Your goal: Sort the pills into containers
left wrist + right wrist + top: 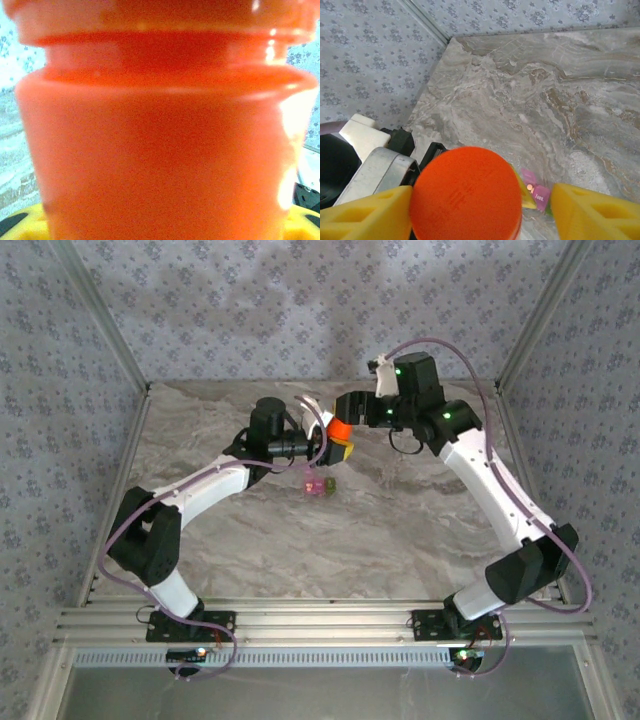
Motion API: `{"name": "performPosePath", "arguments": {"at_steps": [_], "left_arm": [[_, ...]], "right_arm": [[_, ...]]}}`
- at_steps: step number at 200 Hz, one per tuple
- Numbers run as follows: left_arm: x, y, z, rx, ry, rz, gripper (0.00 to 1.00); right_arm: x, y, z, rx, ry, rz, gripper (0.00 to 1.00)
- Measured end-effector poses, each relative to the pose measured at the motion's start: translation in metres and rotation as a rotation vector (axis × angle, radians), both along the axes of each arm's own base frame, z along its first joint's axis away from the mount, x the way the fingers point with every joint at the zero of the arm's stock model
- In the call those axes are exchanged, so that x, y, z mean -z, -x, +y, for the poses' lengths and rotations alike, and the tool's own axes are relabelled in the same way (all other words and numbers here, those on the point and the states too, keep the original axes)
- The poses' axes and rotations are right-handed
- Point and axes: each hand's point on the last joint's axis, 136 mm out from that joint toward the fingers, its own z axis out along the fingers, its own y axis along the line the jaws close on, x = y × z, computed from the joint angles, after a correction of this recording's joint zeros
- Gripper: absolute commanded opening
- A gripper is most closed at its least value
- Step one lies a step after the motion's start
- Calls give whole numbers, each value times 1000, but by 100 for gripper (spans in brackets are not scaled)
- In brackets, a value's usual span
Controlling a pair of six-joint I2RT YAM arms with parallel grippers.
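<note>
- The containers (320, 485), a joined pair of small translucent cubes, lie near the middle of the table (420, 540). Their long axis runs side to side, roughly parallel to the near edge.
- The pink compartment (312, 484) is at the end toward the left edge, and the olive-green compartment (329, 486) is at the end toward the right edge.
- From the right wrist, a sliver of the pair shows past the cap's rim. It is a pink flap with print too blurred to read, and a yellow-green part touches it. I cannot tell whether the lids are open or closed.
- The orange bottle (338, 428) is just to the far side of the containers and apart from them. It is held up in the air with its round orange cap (465, 195) on top, facing the right wrist camera.
- The left gripper (160, 231) grasps the bottle's body from the left-edge side, with yellow fingers (20, 225) at either flank of it.
- The right gripper (481, 202) straddles the cap from above with its jaws released. One yellow finger meets the cap's rim, and the other stands off with a visible gap.
- Wide stretches of table lie between the containers and the left, right and near edges. Both arms meet over the far half, crowding the space just behind the pair.
- The table top is grey-beige marble pattern with darker veins.
- Walls (300, 310) papered in a small blue-grey floral print close the left, far and right edges.
- An aluminium rail (320, 620) runs along the near edge and carries both arm bases.
</note>
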Motion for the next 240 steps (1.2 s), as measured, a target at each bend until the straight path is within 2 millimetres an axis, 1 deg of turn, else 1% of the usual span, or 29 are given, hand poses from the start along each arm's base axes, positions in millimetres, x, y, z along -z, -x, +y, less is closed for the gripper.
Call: {"name": "performPosePath", "arguments": {"at_steps": [12, 22, 45, 58, 70, 79, 94, 120, 134, 150, 162, 200, 215, 240], "left_arm": [[-2, 2, -2, 8, 7, -10, 0], [-3, 3, -3, 13, 10, -15, 0], [-7, 4, -4, 21, 25, -40, 0], [-7, 4, -4, 25, 30, -57, 0], [-4, 5, -3, 28, 27, -71, 0], [-1, 6, -2, 31, 22, -80, 0], [5, 7, -2, 34, 12, -104, 0], [15, 7, 1, 32, -10, -146, 0], [17, 7, 1, 31, -19, -168, 0], [17, 6, 1, 32, -24, -189, 0], [17, 6, 1, 34, -26, -198, 0], [17, 6, 1, 36, -29, -211, 0], [17, 6, 1, 37, -30, -214, 0], [17, 6, 1, 37, -30, -214, 0]], "right_arm": [[-7, 3, -6, -10, -18, -11, 82], [-18, 7, -15, -13, -40, -31, 83], [-48, 14, -41, -4, -88, -102, 83], [-60, 18, -53, -10, -106, -133, 82], [-66, 18, -57, -26, -104, -143, 82], [-67, 16, -56, -44, -97, -141, 82], [-60, 10, -51, -82, -77, -123, 82], [-30, -1, -43, -136, -28, -50, 82], [-14, -2, -39, -166, 0, -9, 82], [-4, 1, -33, -208, 28, 14, 82], [-1, 6, -27, -242, 49, 18, 83], [-4, 21, -8, -336, 93, -11, 83], [-2, 23, -4, -354, 105, -12, 83], [5, 20, -1, -362, 125, 0, 83]]}}
